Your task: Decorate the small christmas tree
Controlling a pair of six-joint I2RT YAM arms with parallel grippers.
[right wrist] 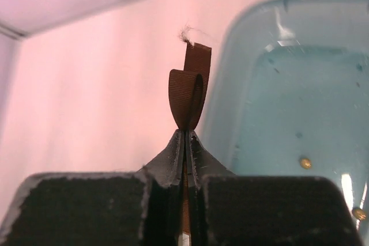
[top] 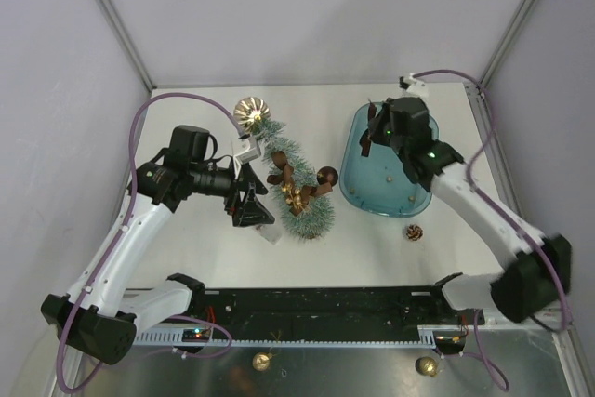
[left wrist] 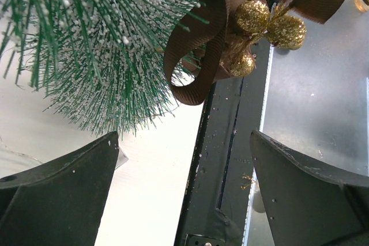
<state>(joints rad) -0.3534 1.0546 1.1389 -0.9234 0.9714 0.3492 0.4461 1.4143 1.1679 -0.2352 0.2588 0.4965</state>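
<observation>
The small christmas tree [top: 296, 194] runs from a gold ball [top: 251, 111] at its tip down to its wide bristly end near the table's middle. It carries brown ribbon bows with gold glitter balls [left wrist: 253, 21] and a brown ball [top: 327, 175]. My left gripper [top: 251, 204] stands open just left of the tree, its bristles [left wrist: 104, 44] just beyond the fingers [left wrist: 63, 194] with nothing between them. Over the far left rim of the blue tray [top: 409, 197], my right gripper [right wrist: 187, 133] is shut on a brown ribbon bow [right wrist: 190, 93].
A small pinecone ornament [top: 414, 231] lies on the table below the tray. Tiny gold beads [right wrist: 305, 163] sit inside the tray [right wrist: 300, 56]. Two gold ornaments [top: 263, 360] [top: 426, 365] rest on the metal ledge beyond the black rail [top: 325, 309] at the near edge.
</observation>
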